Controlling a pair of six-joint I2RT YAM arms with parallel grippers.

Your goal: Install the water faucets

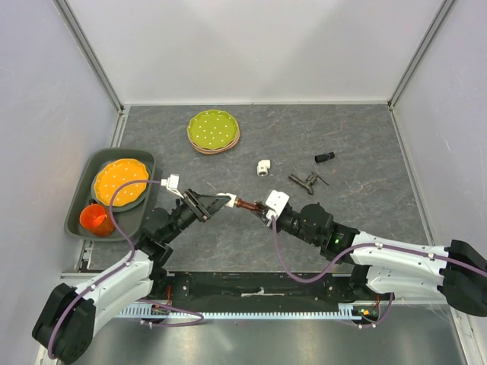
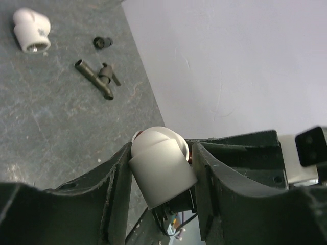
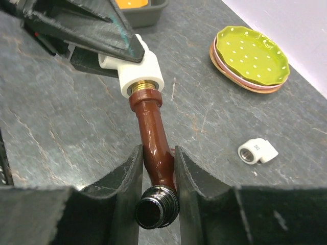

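The right gripper (image 3: 157, 153) is clamped on the reddish-brown faucet (image 3: 149, 120), jaws pressing its glossy, curved mid-body. The tap looks rigid, light and probably slippery, so this waist is the sensible hold, clear of the black threaded mouth nearest the wrist. Just ahead of the fingertips its brass thread enters a matte white elbow fitting (image 3: 140, 69), pinched firmly in the left gripper (image 2: 161, 155). I cannot tell how deep it seats. The dark grey faucet (image 1: 303, 181) lies loose, well ahead of the left gripper's tips.
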